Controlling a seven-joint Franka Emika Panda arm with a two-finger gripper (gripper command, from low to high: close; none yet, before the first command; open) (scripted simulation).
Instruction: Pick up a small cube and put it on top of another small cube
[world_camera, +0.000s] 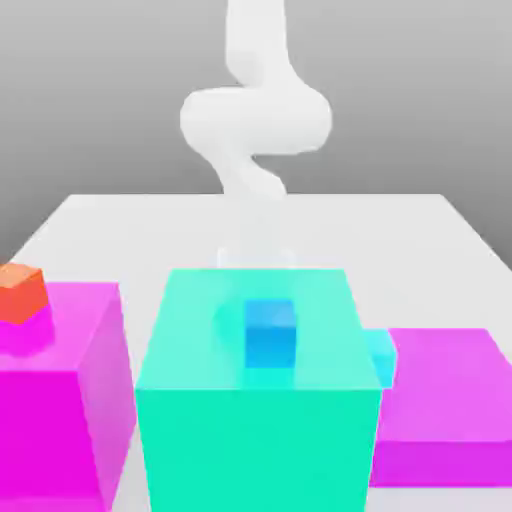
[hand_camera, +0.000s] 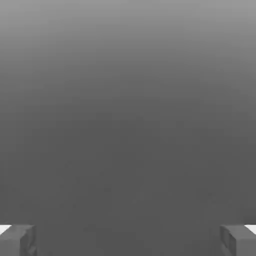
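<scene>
In the exterior view the orange-red cube (world_camera: 22, 293) sits on the tall magenta block (world_camera: 60, 330), which props it up, probably for easy grasping. In the hand view the gripper (hand_camera: 128, 241) stands wide open, presumably to admit a cube

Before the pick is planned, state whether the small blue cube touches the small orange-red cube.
Apart: the exterior view shows bare teal top between the blue cube and orange-red cube.
</scene>
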